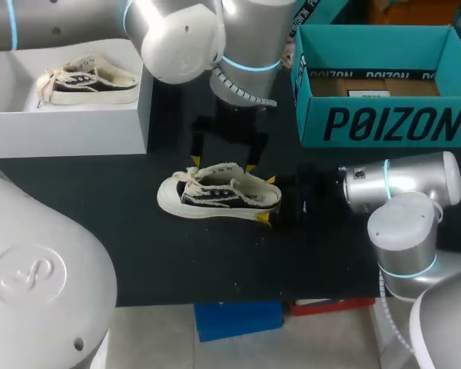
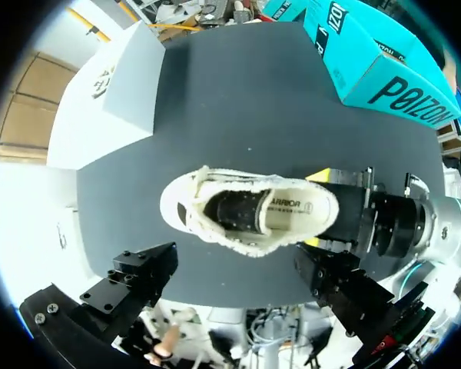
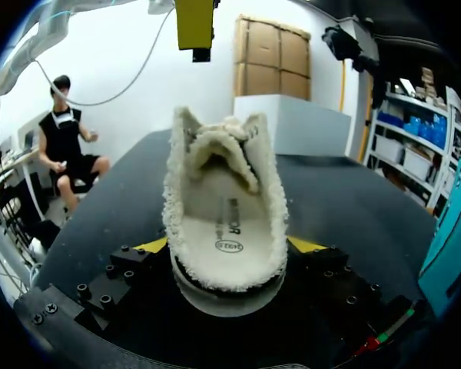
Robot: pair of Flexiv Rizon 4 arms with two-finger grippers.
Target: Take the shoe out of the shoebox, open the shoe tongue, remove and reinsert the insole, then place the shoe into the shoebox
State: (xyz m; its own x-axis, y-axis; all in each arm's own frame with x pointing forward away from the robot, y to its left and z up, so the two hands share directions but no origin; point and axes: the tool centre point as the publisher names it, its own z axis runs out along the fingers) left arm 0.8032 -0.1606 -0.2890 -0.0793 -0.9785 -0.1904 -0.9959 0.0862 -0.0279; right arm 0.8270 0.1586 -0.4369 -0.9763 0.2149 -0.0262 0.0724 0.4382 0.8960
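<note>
A cream low-top shoe (image 1: pixel 219 192) with a dark side panel lies upright on the black mat (image 1: pixel 100 192), toe toward my left. Its tongue lies down in the shoe, and the pale insole (image 3: pixel 230 219) shows inside. My right gripper (image 1: pixel 266 200) is shut on the shoe's heel (image 3: pixel 227 288), one yellow tip against each side. Straight above the shoe hangs my left gripper (image 1: pixel 223 164), open and apart from it. In the left wrist view the shoe (image 2: pixel 246 211) lies ahead of the left gripper's black fingers (image 2: pixel 138 277), with the right gripper (image 2: pixel 313 209) at its heel.
A white shoebox (image 1: pixel 69 123) at the back left holds a second, similar shoe (image 1: pixel 84 81). A teal shoebox (image 1: pixel 384 123) stands open at the back right. The mat's front edge (image 1: pixel 238 296) runs well below the shoe.
</note>
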